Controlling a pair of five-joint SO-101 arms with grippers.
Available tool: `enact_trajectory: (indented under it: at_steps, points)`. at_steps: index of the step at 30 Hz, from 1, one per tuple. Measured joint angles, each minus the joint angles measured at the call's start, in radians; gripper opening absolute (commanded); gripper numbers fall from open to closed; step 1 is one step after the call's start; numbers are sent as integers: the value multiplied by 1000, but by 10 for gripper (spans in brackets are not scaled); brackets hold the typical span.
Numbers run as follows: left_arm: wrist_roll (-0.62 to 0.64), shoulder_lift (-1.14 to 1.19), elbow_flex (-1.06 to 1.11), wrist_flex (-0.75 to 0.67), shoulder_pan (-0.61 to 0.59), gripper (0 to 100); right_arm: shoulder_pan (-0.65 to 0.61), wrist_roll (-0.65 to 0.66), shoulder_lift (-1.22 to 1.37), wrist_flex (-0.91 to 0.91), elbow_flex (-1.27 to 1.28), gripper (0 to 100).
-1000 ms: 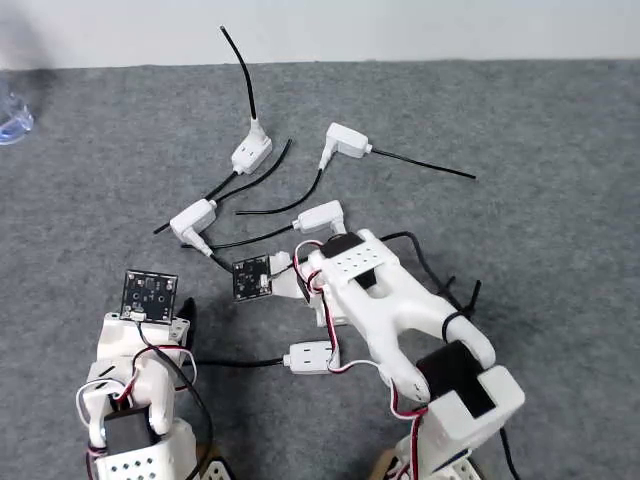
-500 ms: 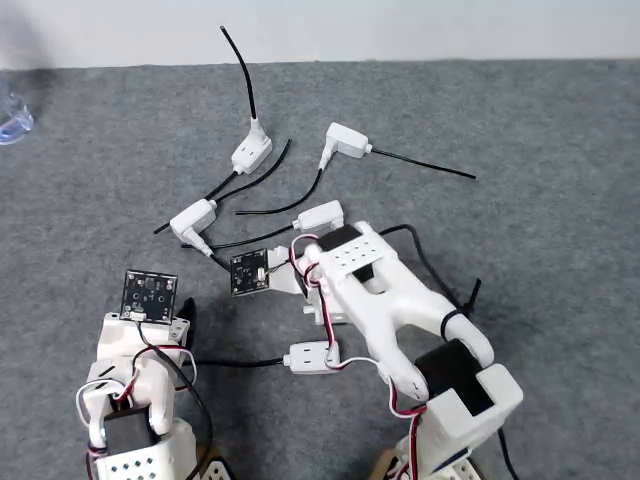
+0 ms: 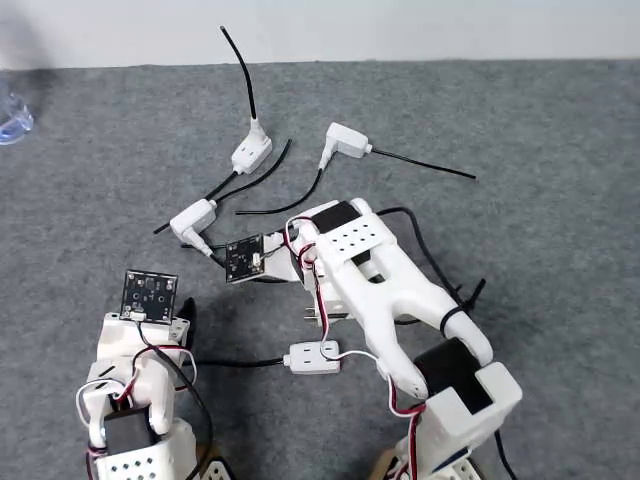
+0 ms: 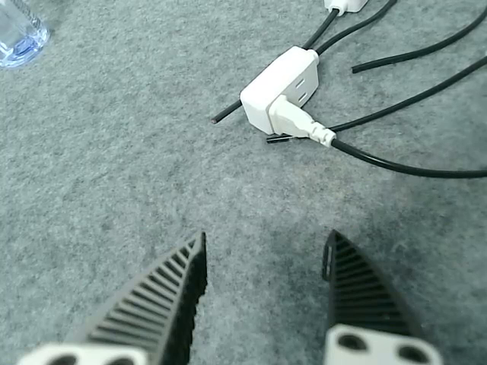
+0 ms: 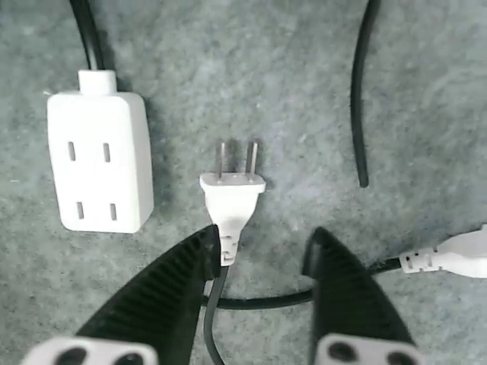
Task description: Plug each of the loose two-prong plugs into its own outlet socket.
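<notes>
The loose plug lies flat on the grey felt with its two prongs pointing away from the right gripper. That gripper's dark jaws stand apart, one tip right at the plug's neck where the cord leaves, the other off to the side over bare felt. Just beside the plug lies a white outlet block, slots facing up. To my eye the grip is not lined up yet. The jaws want to shift across so the plug's body sits between them, not the thin cord, then close on its flat sides so it cannot twist. After that the prongs would have to be tipped down over one pair of slots. The block looks light and may skid under the push, so a slow, square press seems wise. The left gripper hangs low over the felt, jaws apart and holding nothing, near another block whose plug looks already seated.
</notes>
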Motion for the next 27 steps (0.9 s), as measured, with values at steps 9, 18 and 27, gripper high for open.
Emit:
enact_trajectory:
  at_steps: [9, 18, 27]
  points:
    - [0, 0, 0, 0, 0, 232, -2, -2, 0, -32, 31, 143]
    - [0, 0, 0, 0, 0, 232, -32, 0, -2, -152, 167, 141]
    - [0, 0, 0, 0, 0, 232, -44, -2, 0, -170, 176, 139]
